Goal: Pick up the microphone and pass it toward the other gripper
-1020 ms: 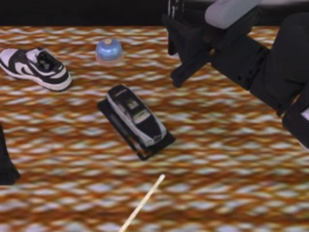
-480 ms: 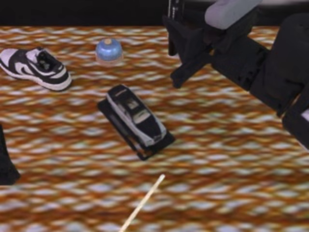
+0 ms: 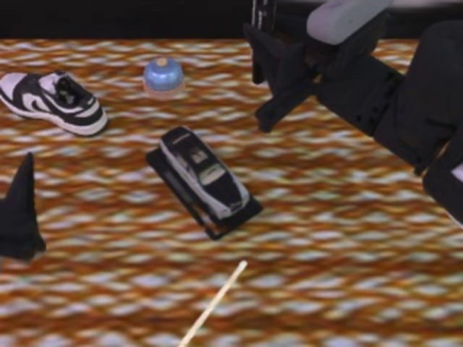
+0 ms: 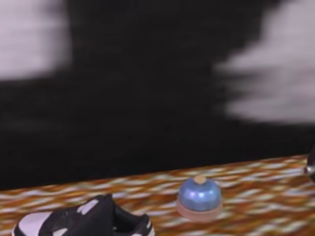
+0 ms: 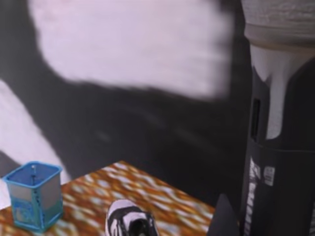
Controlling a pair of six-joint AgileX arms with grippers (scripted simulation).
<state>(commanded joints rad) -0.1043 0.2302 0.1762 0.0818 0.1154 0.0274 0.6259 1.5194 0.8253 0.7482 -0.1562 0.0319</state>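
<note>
The microphone is held up high near the table's far right. Only part of its black handle shows in the top view. In the right wrist view its black labelled handle (image 5: 278,162) stands very close, with the grey head above it. My right gripper (image 3: 275,76) is shut on the microphone and points toward the table's left. The other gripper, my left gripper (image 3: 20,217), shows as a black pointed shape at the left edge, far from the microphone. Nothing of the left gripper itself shows in the left wrist view.
A toy car on a black base (image 3: 206,177) sits mid-table. A black-and-white shoe (image 3: 54,101) and a blue bell (image 3: 163,74) lie at the far left. A pale wooden stick (image 3: 213,303) is at the front. A blue box (image 5: 34,196) stands near the left edge.
My left gripper has come up and further into view at the left edge. The right arm and the microphone have stayed put.
</note>
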